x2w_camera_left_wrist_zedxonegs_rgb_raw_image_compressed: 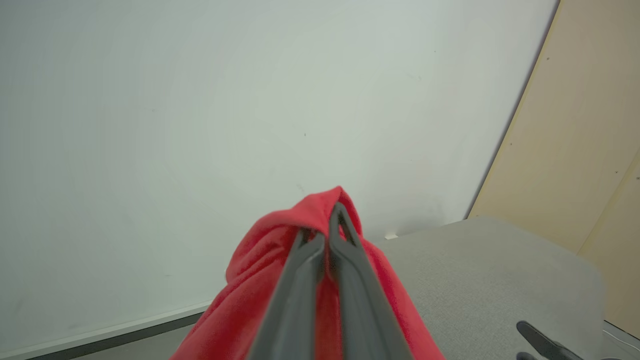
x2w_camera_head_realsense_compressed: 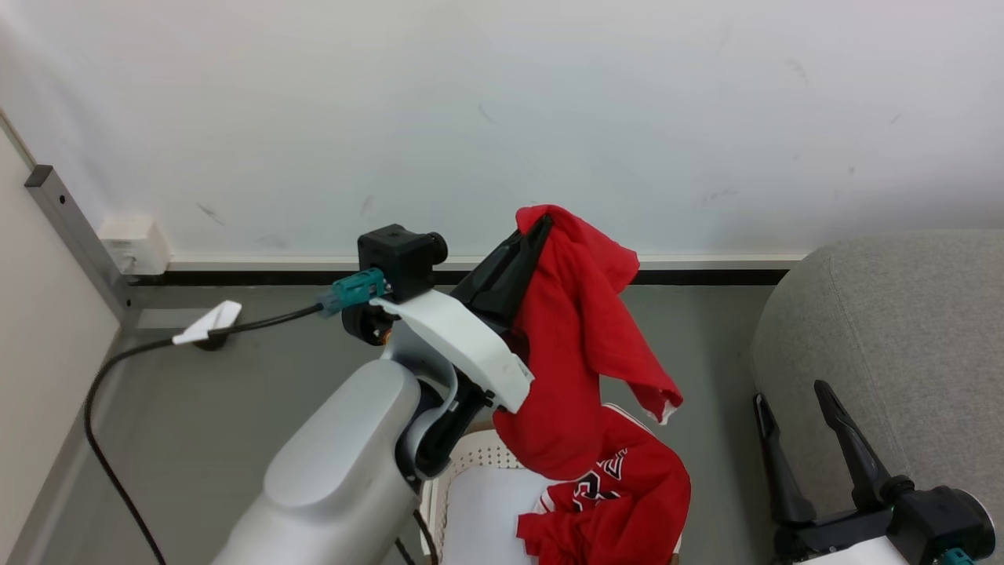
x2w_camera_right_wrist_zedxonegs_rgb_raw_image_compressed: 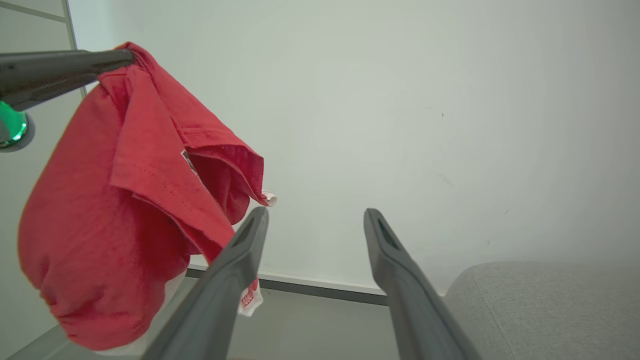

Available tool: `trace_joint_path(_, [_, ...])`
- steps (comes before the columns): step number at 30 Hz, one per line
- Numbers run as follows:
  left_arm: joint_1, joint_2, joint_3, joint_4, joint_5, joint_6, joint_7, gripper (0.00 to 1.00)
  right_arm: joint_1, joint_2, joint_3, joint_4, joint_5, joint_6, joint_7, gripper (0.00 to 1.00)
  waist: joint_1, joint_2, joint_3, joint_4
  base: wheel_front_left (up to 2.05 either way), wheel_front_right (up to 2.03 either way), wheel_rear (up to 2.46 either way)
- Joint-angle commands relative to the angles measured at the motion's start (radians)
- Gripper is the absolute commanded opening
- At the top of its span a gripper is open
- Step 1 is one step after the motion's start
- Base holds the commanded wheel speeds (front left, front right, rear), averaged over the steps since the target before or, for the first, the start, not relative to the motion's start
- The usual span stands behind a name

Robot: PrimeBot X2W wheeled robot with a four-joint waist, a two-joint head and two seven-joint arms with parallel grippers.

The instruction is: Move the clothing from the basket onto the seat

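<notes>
**Over the basket: red garment raised in the left jaws**

Behind the work area stands a plain white wall with a white skirting and a black strip at its foot. The floor is grey. At the left edge a beige panel meets the wall beside a small white wall box. A black cable hangs from the left wrist's camera. The seat — light grey upholstery with a rounded corner — occupies the right side, apart from the basket.

The basket has a cream perforated wall and a white bottom, partly bare. One piece of the clothing, red with a black-and-white logo, lies in it and reaches over its right side.

The left jaws are closed tight on the top fold of a second red garment, which hangs above the basket — its white-trimmed corner dangles free. Whether its lower fold touches the piece below cannot be told.

The right jaws are fully spread and hold nothing, with the fingers in front of the seat's edge.
</notes>
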Motion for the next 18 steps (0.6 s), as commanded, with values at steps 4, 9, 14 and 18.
trace_joint_path(4, [0.024, 0.018, -0.003, -0.046, 0.0, 0.022, 0.014, 0.0, -0.017, -0.023, 0.023, -0.003, -0.001, -0.002, 0.001, 1.0, 0.0, -0.0001, 0.003, 0.0, 0.0, 0.0, 0.0])
trace_joint_path(9, [0.037, 0.022, -0.009, -0.07, 0.001, 0.036, 0.023, 0.0, -0.029, -0.059, 0.098, 0.022, -0.018, -0.002, 0.001, 1.0, 0.0, -0.0001, 0.005, 0.0, 0.0, 0.0, 0.0])
trace_joint_path(14, [0.043, 0.015, -0.015, -0.074, -0.006, 0.036, 0.023, 0.0, -0.074, -0.121, 0.213, 0.092, -0.031, -0.002, 0.001, 1.0, 0.0, -0.0001, 0.002, 0.007, 0.0, 0.0, 0.0])
trace_joint_path(18, [0.043, 0.003, -0.03, -0.075, -0.008, 0.033, 0.021, 0.0, -0.15, -0.157, 0.291, 0.196, -0.04, -0.002, 0.001, 1.0, 0.0, -0.0001, -0.004, 0.026, 0.0, 0.0, 0.0])
